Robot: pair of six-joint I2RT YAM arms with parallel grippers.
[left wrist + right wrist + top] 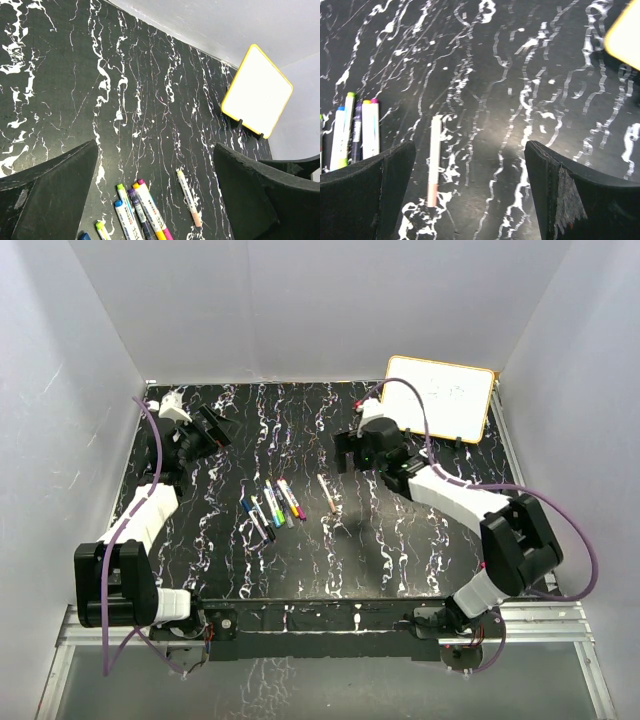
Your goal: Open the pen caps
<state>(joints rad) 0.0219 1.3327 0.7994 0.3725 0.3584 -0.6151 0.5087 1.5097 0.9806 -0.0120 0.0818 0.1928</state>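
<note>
The left hand (205, 430) and right hand (352, 452) hang wide, empty, over the black marbled worktop (400, 540). The thin white-barrelled pens (272, 505) lie mid-worktop, coloured plastic caps (120, 187) seemingly on, one lone pen (327, 493) apart. Approach stage; next, I'd say, one hand must pinch a barrel.

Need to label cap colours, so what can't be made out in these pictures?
Top view: the pen caps are too small to tell whether they are seated.
Left wrist: the grouped pens run off the bottom edge.
Right wrist: a finger of the right hand covers those pens' lower ends; the whiteboard is blurred and cut by the corner.
</note>
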